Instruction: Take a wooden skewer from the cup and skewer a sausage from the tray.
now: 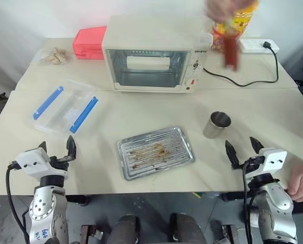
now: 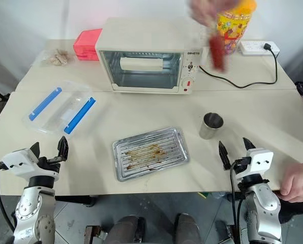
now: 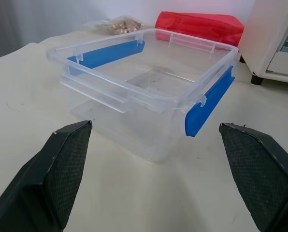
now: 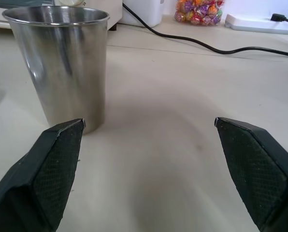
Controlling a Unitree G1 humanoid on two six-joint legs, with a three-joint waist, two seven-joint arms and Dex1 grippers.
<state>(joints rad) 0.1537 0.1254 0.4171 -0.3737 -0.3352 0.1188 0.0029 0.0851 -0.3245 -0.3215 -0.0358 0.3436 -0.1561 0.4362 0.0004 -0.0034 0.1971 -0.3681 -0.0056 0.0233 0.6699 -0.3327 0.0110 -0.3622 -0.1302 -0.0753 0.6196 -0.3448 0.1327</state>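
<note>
I am holding both hands spread over the near table edge | left hand point(image 1: 56, 147) facing clear box point(image 1: 65, 105) | right hand point(image 1: 241, 147) hovering near cup point(image 1: 217, 125) | tray point(image 1: 155, 152) lying between.

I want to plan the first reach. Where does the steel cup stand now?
In the left eye view the cup stands upright on the table's right side, just right of the tray and ahead of the open right gripper.

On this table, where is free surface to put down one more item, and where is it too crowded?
Bare tabletop lies between the clear plastic box and the tray, between the tray and the toaster oven, and right of the steel cup below the black cable. The back edge is crowded: red box, oven, power strip and a person's hand in front of a candy jar.
</note>
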